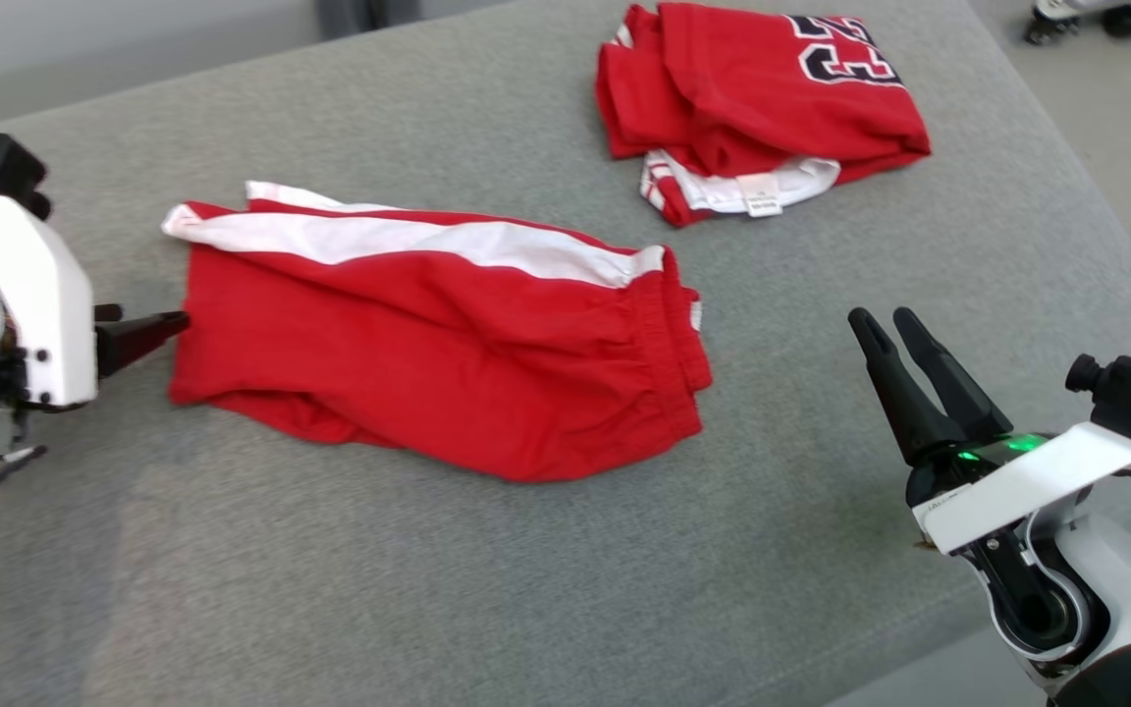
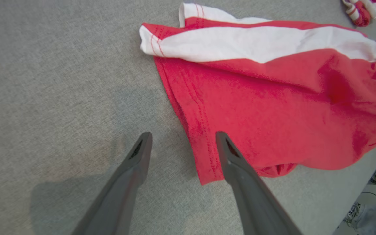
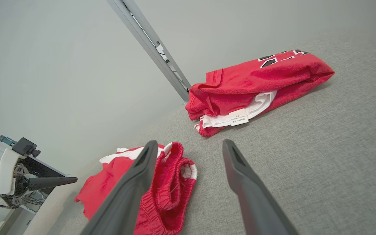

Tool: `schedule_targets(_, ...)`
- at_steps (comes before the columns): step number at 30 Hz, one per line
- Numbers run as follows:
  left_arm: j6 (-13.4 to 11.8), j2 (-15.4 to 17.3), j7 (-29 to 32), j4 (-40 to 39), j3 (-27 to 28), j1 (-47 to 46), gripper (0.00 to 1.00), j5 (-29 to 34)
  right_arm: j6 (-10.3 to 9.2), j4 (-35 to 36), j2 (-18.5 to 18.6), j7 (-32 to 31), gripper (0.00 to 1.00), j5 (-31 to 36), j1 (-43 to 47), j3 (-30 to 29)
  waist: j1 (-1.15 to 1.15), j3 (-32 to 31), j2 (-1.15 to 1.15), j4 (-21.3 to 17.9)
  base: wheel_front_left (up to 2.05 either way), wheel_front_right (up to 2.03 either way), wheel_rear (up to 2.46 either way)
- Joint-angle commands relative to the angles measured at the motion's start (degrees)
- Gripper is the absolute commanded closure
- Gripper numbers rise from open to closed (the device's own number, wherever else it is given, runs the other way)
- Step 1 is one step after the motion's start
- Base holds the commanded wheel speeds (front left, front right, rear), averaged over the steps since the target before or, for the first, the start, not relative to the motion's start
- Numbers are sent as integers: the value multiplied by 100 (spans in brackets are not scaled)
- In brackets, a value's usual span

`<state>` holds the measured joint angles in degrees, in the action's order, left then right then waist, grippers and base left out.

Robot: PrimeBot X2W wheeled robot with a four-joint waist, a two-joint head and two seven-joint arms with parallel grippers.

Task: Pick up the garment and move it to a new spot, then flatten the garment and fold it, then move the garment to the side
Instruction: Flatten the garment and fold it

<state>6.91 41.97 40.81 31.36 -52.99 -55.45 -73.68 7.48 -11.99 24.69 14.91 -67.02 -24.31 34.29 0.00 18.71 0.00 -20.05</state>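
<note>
Red shorts lie centre frame, rumpled, on grey surface. Left gripper at the hem, right gripper lower right. Both spread wide, empty. Step is likely flattening; next needs edge grips.

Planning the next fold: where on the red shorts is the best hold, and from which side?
Likely the leg hem of the shorts, from the robot's left: it lies flat with a free corner just ahead of the open left end effector.
</note>
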Motion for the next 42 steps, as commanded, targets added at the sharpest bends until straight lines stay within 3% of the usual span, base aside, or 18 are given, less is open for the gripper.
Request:
schedule_targets(1,-49,48,75,83,69,12,0,-109,2,91,-22,30,0,91,14,-67,0,184,0,-216,0,0,0)
schedule_targets(9,-37,54,325,311,266,80,0,-569,2,360,-168,14,0,268,125,-240,0,380,0,-589,0,0,0)
schedule_targets(18,24,-94,785,12,317,67,0,-1017,2,358,-274,-126,0,348,256,-416,0,360,0,-670,0,0,0)
schedule_targets(19,31,-89,826,-31,307,76,5,-1040,2,362,-285,-128,0,356,258,-428,0,359,0,-667,0,0,0)
schedule_targets(20,36,-82,852,-65,302,78,24,-1041,2,366,-293,-149,0,367,266,-442,0,359,0,-663,0,0,0)
schedule_targets(21,40,-83,864,-95,303,77,53,-1039,2,367,-299,-167,0,381,273,-455,0,358,0,-656,0,0,0)
schedule_targets(22,44,-91,824,-131,317,77,100,-1043,2,368,-305,-174,0,397,279,-473,0,357,0,-644,0,0,0)
schedule_targets(27,58,-113,761,-168,333,150,100,-1089,2,341,-298,-239,0,466,324,-541,0,246,0,-466,0,0,0)
schedule_targets(35,52,-227,720,-157,221,455,100,-1116,3,308,-220,-439,0,577,387,-672,0,-243,0,133,0,0,0)
schedule_targets(42,-164,-222,662,-243,182,949,100,-1300,2,254,-252,-679,0,662,578,-776,0,-744,0,572,0,0,0)
